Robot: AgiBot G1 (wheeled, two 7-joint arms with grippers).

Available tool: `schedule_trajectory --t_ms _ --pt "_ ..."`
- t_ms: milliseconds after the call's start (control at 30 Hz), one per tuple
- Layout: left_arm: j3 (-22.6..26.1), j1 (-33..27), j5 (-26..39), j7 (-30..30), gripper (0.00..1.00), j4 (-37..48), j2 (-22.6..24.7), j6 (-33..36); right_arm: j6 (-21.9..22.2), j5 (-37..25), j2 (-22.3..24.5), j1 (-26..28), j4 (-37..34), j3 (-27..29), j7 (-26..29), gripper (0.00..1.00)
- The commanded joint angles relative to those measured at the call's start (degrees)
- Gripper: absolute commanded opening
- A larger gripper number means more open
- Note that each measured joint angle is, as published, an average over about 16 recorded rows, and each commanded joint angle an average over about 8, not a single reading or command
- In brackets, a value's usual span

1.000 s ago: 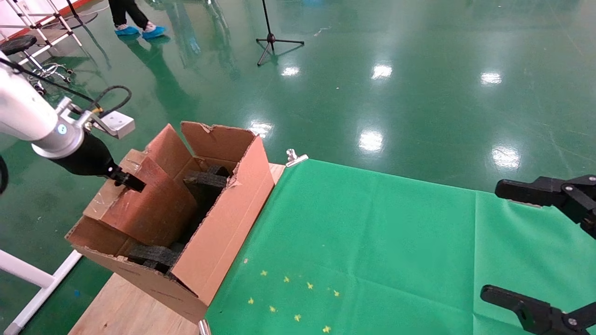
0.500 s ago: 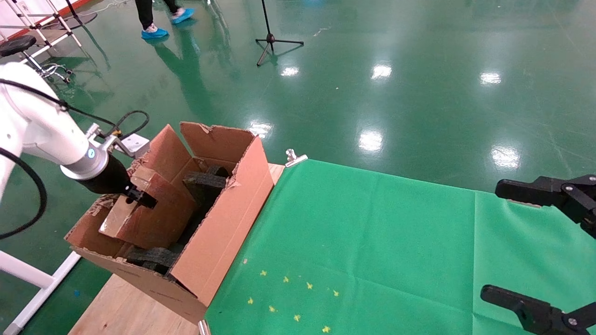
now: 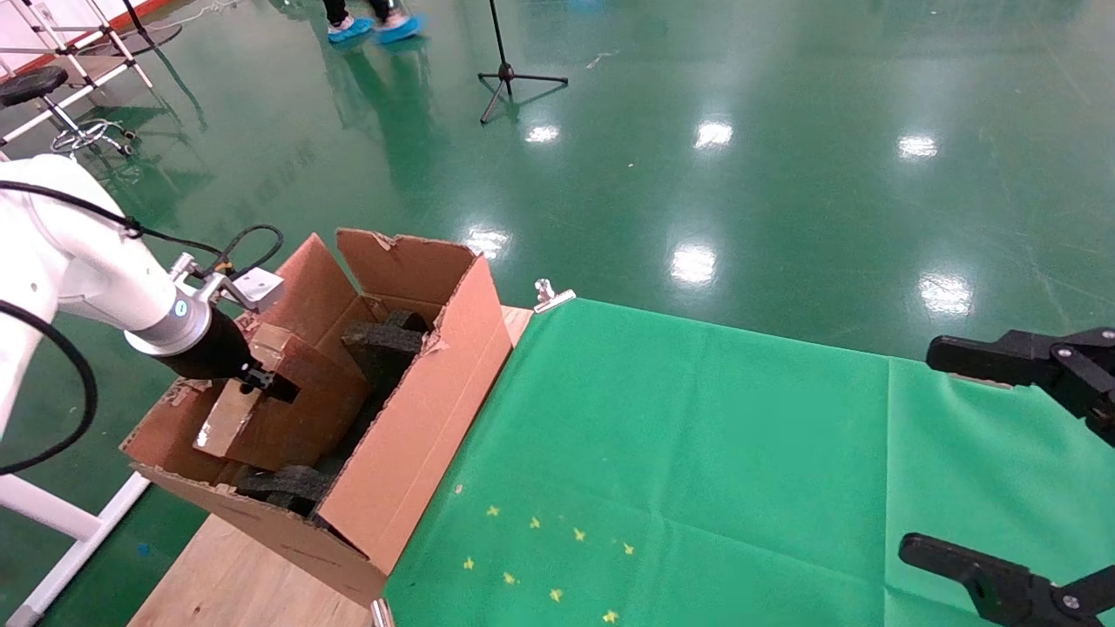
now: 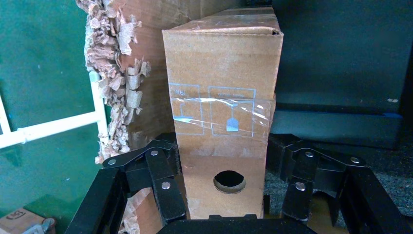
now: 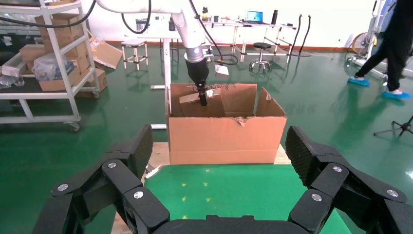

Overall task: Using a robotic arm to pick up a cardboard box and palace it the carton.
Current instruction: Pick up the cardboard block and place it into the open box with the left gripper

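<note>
The slim cardboard box (image 3: 296,409) stands tilted inside the large torn-rimmed carton (image 3: 418,418), beside black foam blocks (image 3: 383,344). The white robotic arm's left gripper (image 3: 266,383) is shut on the box's upper narrow edge. In the left wrist view the box (image 4: 224,73) shows clear tape and a round hole, with the left gripper (image 4: 224,146) having a finger on each side of it. My right gripper (image 3: 923,451) is open and empty over the green cloth at the far right. In the right wrist view my right gripper (image 5: 220,146) faces the carton (image 5: 226,136).
The carton sits on a wooden tabletop (image 3: 235,575) next to a green cloth (image 3: 697,453) held by a metal clip (image 3: 553,294). Small yellow marks (image 3: 540,557) dot the cloth. A white frame (image 3: 61,522) stands left of the table. A tripod (image 3: 510,74) stands on the green floor.
The left gripper has lowered the cardboard box deeper into the carton and moved slightly right. A person's feet moved right across the far floor. The right arm has not moved.
</note>
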Motion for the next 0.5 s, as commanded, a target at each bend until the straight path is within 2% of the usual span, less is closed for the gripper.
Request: schedule_trajectory --t_ms 33,500 --pt "-0.08 0.2 -0.09 0.09 1.0 -0.09 -0.05 -0.26 0.0 0.0 0.0 -0.01 -0.01 0.0 0.0 1.0" --pt "-0.01 -0.03 -0.04 0.01 1.0 -0.08 -0.05 0.24 0.0 0.0 0.0 -0.01 -0.01 0.0 0.0 1.0"
